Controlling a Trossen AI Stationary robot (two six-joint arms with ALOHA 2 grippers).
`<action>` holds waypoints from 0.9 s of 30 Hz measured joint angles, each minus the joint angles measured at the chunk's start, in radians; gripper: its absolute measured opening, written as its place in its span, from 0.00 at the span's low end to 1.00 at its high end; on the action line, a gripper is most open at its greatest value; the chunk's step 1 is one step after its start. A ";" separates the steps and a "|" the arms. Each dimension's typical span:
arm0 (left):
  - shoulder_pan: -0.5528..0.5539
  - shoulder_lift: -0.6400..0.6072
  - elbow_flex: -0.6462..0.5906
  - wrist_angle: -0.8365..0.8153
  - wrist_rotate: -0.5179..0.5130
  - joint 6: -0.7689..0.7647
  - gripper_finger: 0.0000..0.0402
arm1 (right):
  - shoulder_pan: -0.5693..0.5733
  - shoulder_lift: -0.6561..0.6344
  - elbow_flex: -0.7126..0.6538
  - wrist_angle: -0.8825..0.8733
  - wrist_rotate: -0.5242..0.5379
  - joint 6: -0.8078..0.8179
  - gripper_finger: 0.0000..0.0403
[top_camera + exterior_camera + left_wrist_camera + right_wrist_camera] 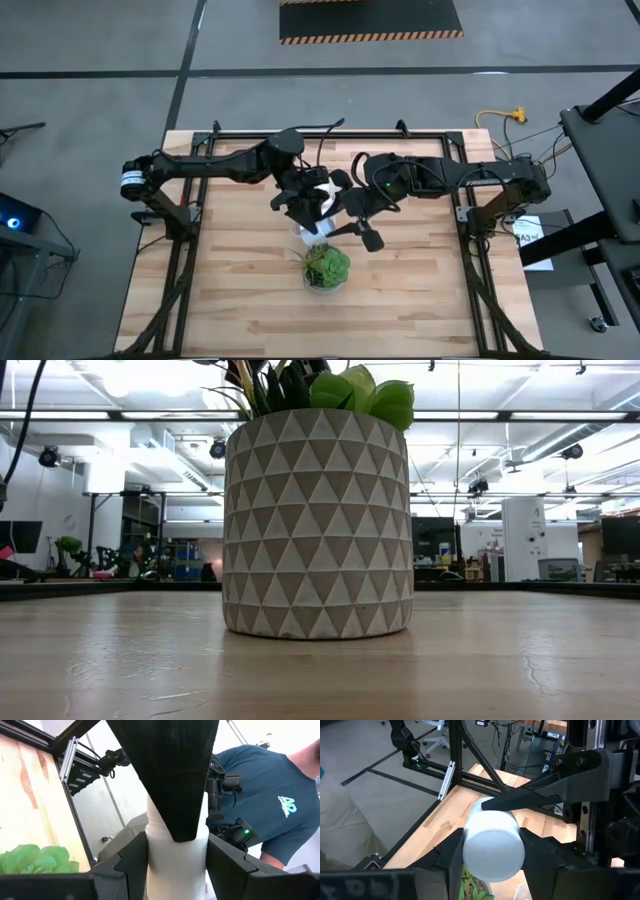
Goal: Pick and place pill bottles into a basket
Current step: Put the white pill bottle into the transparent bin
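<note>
One pill bottle can be counted, held by both grippers above the middle of the table (pixel 240 300). The pill bottle (pixel 177 855) is a plain white cylinder, and the left gripper (pixel 177 867) pinches it between its dark fingers. The same pill bottle (pixel 492 847) is seen end-on with its round flat face toward the right wrist camera, and the right gripper (pixel 492 857) is clamped on its sides. In the high view the two grippers meet just behind the one potted plant (pixel 326 266) — white shows between them there, and more white sits at the plant's rim, too small to tell apart. The low view shows only the plant's triangle-patterned pot (pixel 318 525). One person in a teal shirt (pixel 270 795) stands beyond the table.
</note>
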 joint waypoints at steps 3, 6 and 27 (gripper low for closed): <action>0.000 0.000 0.000 0.002 -0.003 0.000 0.39 | 0.000 0.000 0.000 0.001 -0.007 0.008 0.36; -0.001 0.000 0.000 0.000 -0.003 -0.010 0.39 | 0.000 0.000 0.000 0.001 -0.009 0.009 0.36; 0.026 -0.056 0.000 -0.003 -0.046 0.132 0.64 | -0.012 0.002 0.002 0.003 -0.033 0.216 0.36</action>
